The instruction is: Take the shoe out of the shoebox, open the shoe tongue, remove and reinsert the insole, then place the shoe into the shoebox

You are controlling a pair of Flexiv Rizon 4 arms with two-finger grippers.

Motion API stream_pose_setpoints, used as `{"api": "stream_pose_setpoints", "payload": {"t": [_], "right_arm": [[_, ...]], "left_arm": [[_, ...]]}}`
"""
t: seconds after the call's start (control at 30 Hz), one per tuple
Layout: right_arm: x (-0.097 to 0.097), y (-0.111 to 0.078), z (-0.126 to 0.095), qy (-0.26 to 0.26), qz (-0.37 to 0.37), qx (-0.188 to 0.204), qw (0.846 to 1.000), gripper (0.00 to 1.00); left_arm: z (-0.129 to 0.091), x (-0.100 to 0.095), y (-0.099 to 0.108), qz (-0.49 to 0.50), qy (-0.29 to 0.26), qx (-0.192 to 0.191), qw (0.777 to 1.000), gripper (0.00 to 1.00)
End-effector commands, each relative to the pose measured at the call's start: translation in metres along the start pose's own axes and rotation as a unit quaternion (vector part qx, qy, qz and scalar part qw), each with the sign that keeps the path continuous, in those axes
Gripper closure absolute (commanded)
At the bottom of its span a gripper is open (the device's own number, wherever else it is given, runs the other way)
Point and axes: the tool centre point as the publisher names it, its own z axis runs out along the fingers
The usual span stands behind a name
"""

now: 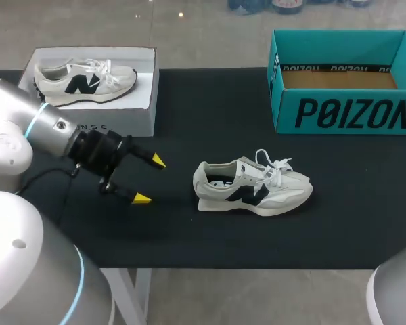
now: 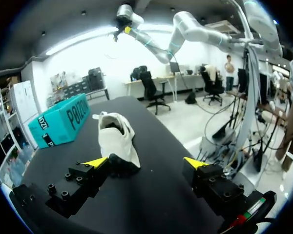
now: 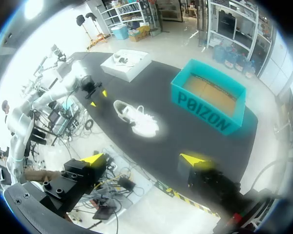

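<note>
A white sneaker [image 1: 252,187] with a dark side logo and white laces stands upright on the black table mat, heel toward my left arm. My left gripper [image 1: 149,180] hovers open a short way left of the heel, touching nothing. In the left wrist view the sneaker [image 2: 116,140] lies just ahead of the open left gripper [image 2: 145,163], heel nearest. The empty teal shoebox [image 1: 344,80] stands at the back right. My right gripper [image 3: 142,158] is open high above the table, with the sneaker [image 3: 135,118] and the teal shoebox [image 3: 210,101] far below it.
A white shoebox [image 1: 95,88] holding a second white sneaker [image 1: 86,79] stands at the back left, just behind my left arm. The black mat [image 1: 210,237] covers the table up to its front edge.
</note>
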Motion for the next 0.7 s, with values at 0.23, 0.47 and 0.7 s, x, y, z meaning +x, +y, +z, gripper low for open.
{"api": "stream_pose_setpoints", "payload": {"t": [0.23, 0.47, 0.7], "right_arm": [[-0.001, 0.003, -0.001, 0.001, 0.0, 0.004, 1.0, 0.0], [-0.001, 0.003, -0.001, 0.001, 0.0, 0.004, 1.0, 0.0], [-0.001, 0.003, -0.001, 0.001, 0.0, 0.004, 1.0, 0.0]], "left_arm": [[0.009, 0.011, 0.021, -0.042, -0.057, 0.109, 0.991, 0.0], [0.018, 0.007, 0.019, -0.046, -0.062, 0.107, 0.991, 0.0], [0.029, -0.008, 0.025, -0.063, -0.068, 0.102, 0.99, 0.0]]}}
